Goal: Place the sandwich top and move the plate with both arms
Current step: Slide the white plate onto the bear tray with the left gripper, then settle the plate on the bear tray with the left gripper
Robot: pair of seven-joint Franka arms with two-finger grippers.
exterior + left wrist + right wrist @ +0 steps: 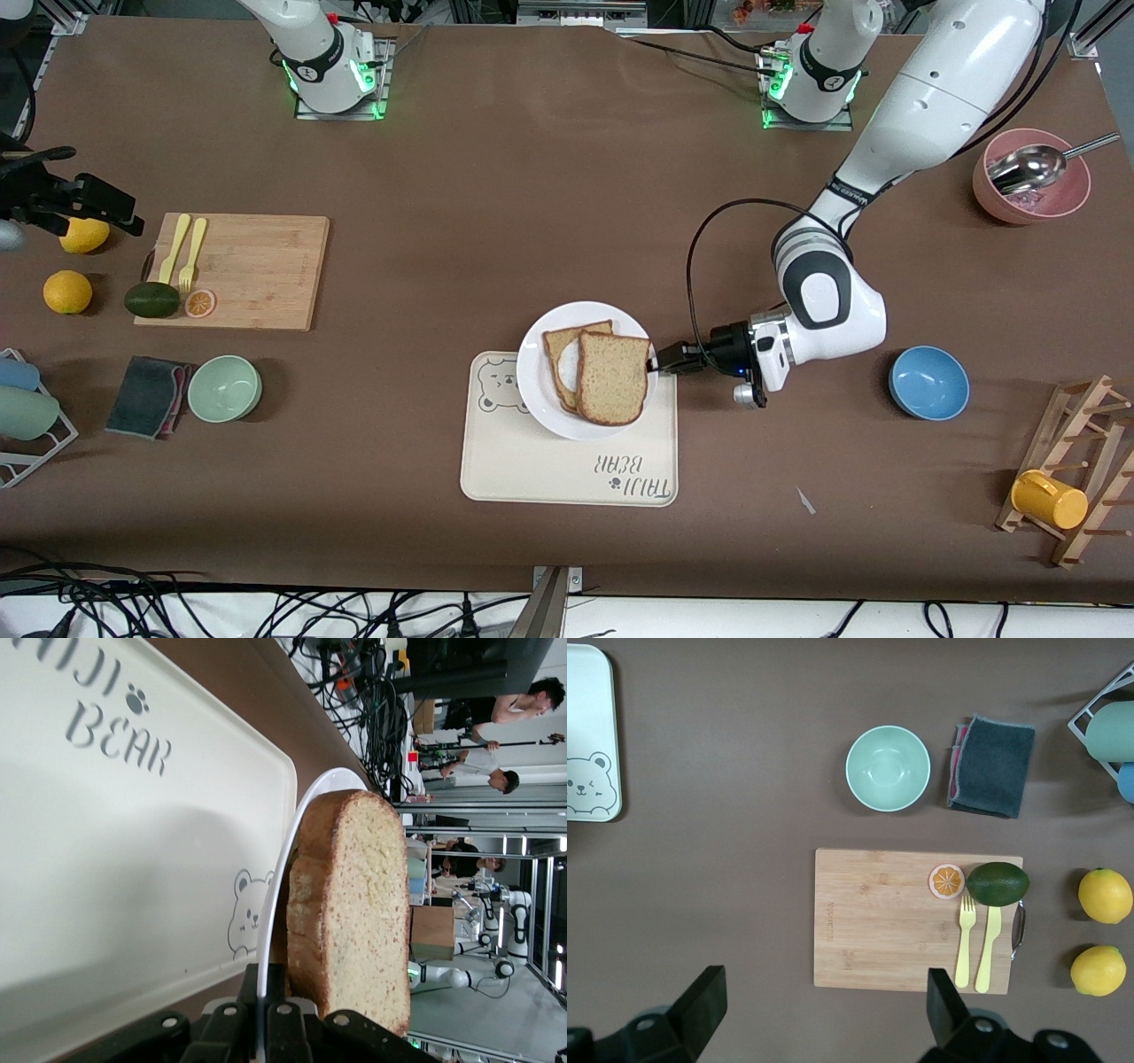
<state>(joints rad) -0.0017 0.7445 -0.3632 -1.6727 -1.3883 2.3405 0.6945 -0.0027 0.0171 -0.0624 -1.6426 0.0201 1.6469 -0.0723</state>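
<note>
Left end effector (pixel 657 360) low at plate (pixel 542 340) edge, fingers clamped on plate rim. Plate held above bear-printed tray (pixel 532 470), mid counter (pixel 532 177). Sandwich top (pixel 613 377) lies on plate, overlapping lower bread slice (pixel 558 347). Right end effector (pixel 824 1005) spread wide, empty, over cutting board (pixel 877 917); arm waits.

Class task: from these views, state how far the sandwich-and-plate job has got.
Done: the sandwich top lies on the lower slice on the plate. In hand: the left gripper is at the plate's rim. Left: the right gripper, open, hangs over the cutting board, away from the plate, which is held partly above the tray.
</note>
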